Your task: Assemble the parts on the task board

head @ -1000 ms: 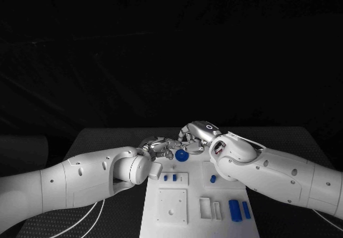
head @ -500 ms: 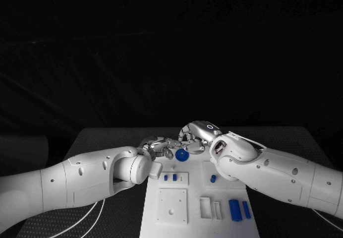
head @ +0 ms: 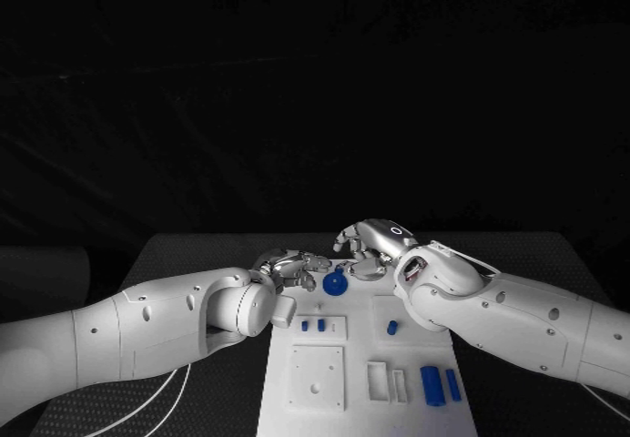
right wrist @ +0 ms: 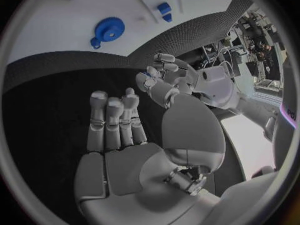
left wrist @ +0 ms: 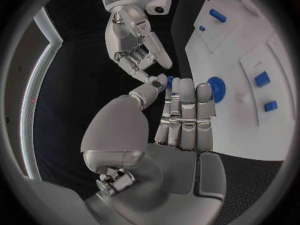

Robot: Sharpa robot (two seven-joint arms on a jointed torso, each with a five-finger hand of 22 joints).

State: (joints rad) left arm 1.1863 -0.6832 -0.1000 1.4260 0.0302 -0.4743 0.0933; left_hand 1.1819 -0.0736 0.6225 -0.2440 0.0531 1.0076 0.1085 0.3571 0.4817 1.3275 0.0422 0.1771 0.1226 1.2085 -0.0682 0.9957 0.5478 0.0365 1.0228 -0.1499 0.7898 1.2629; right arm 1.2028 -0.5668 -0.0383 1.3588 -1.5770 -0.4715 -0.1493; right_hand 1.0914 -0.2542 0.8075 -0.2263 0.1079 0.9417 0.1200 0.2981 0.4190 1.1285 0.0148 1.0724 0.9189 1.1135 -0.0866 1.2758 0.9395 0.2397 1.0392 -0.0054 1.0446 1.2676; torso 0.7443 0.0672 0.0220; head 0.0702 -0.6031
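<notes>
We saw both arms meeting over the far end of the white task board (head: 361,401), which lay in the middle of the black table (head: 525,264). The left hand (head: 291,267) hovered at the board's far left corner; in its wrist view its fingers (left wrist: 186,110) lay straight and side by side, with nothing in them. The right hand (head: 369,246) hung just across from it, above the table past the board's far edge, fingers likewise straight and together, holding nothing in its wrist view. The two hands were close, thumb tips nearly meeting, though we could not tell whether they touched.

A round blue part (head: 335,284) sat on the board between the hands, just below them in the head view, apart from both. Nearer the robot, two small blue parts (head: 312,325) stood in a raised white block, another blue part (head: 391,328) lay to their right, and two longer blue parts (head: 440,385) lay near the board's right edge.
</notes>
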